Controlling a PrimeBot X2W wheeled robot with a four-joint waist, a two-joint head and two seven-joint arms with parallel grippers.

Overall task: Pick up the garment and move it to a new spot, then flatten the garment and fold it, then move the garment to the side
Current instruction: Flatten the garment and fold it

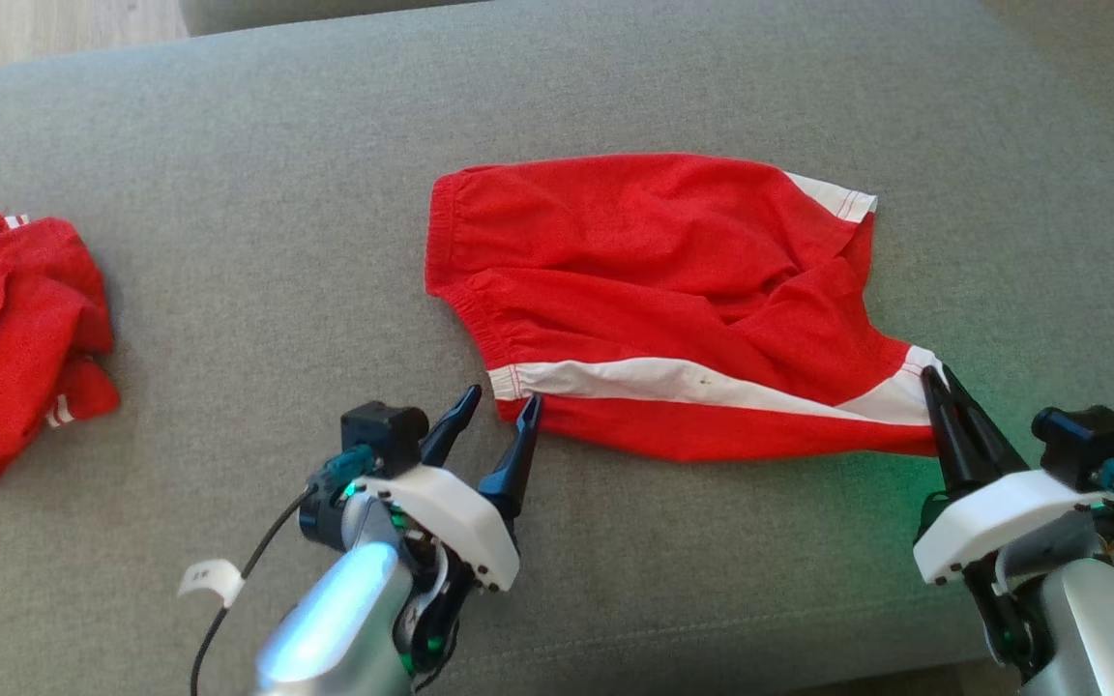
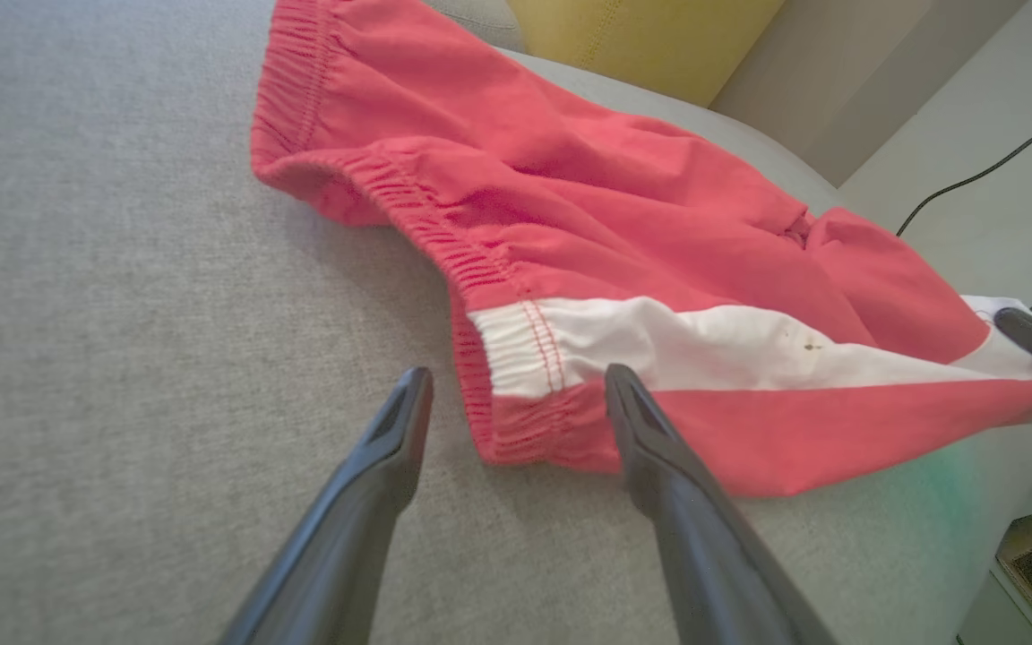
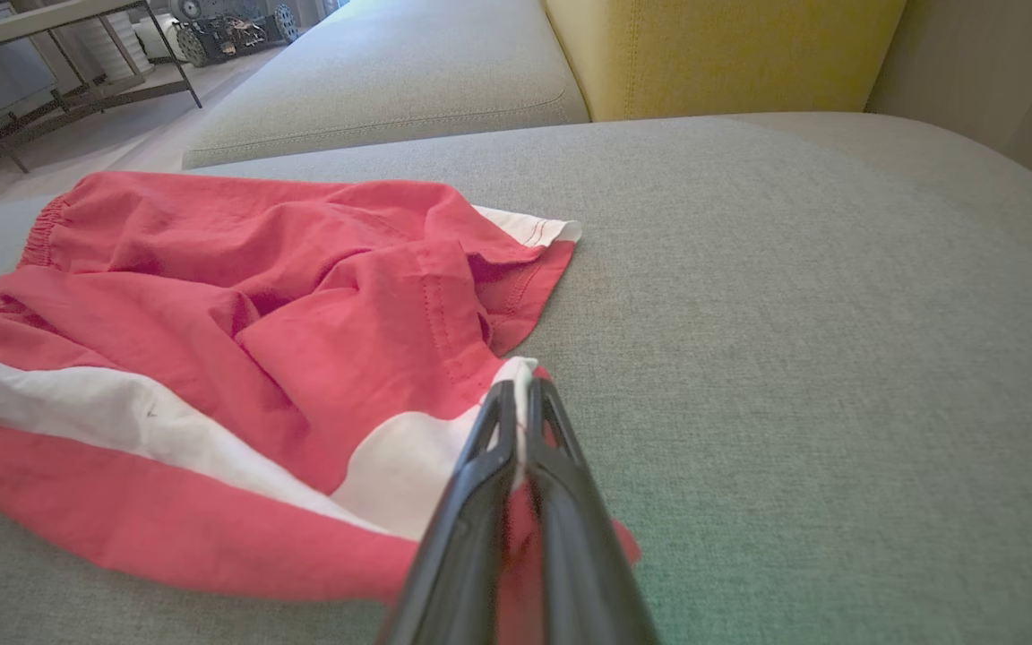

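Home lounge: grey sofa (image 1: 228, 145), yellow cushion (image 3: 722, 54).

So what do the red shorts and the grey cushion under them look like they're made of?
The red shorts look like thin woven cotton or polyester, matte, creasing softly. The grey cushion looks like coarse matte upholstery; its heathered weave shows.

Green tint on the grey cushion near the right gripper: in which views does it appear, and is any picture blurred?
Head view: green glow on the cushion beside the right gripper, picture sharp, light even. Left wrist view: faint green below the shorts' hem, red looks washed to pink. Right wrist view: faint green right of the shut fingers, background shelves slightly soft.
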